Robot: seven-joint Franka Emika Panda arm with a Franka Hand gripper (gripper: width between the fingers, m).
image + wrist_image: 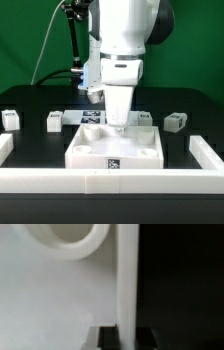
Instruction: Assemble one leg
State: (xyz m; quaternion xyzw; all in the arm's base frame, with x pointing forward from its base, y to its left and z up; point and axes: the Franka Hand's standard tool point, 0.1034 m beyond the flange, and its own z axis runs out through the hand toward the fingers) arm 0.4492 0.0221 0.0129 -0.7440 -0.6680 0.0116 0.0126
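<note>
The large white square plate lies flat in the middle of the black table, a little behind the front white rail. My gripper points straight down at the plate's far edge. In the wrist view the plate fills one side, with one round corner hole. Its thin edge runs between my two dark fingers, and my gripper is shut on that edge. Small white legs with tags stand apart on the table: one at the exterior view's far left, one left of the plate, one at the right.
A white rail borders the front, with short side rails at the exterior view's left and right. Another small white part sits behind the plate's right corner. A tagged white piece shows behind the plate.
</note>
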